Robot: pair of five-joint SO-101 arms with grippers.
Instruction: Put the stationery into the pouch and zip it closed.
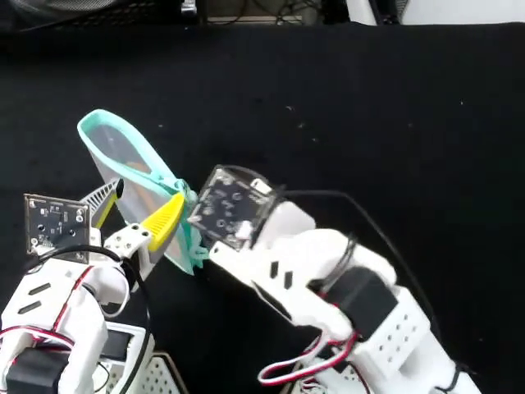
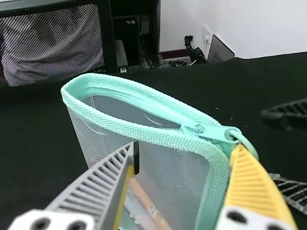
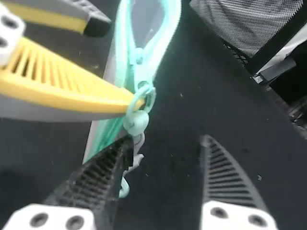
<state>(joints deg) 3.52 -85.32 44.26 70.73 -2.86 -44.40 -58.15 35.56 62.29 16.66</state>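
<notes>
A mint-green mesh pouch (image 1: 115, 144) is held up above the black table, its mouth gaping wide. My left gripper (image 1: 148, 197) is shut on its zipper end, with the grey finger (image 2: 103, 184) on one side and the yellow finger (image 2: 249, 187) on the other. A pencil (image 2: 144, 201) shows through the mesh inside. The zipper slider (image 2: 196, 129) sits at the held end, and its ring pull (image 2: 240, 139) rests against the yellow fingertip. My right gripper (image 3: 167, 141) is open just beside the pouch (image 3: 153, 28), one black finger (image 3: 100, 177) almost touching the hanging pull (image 3: 136, 122).
Black cloth (image 1: 369, 123) covers the table, with open room to the back and right. The right arm's white body (image 1: 328, 279) lies across the front, its cable looping beside it. A mesh chair (image 2: 53, 43) and room clutter stand beyond the far edge.
</notes>
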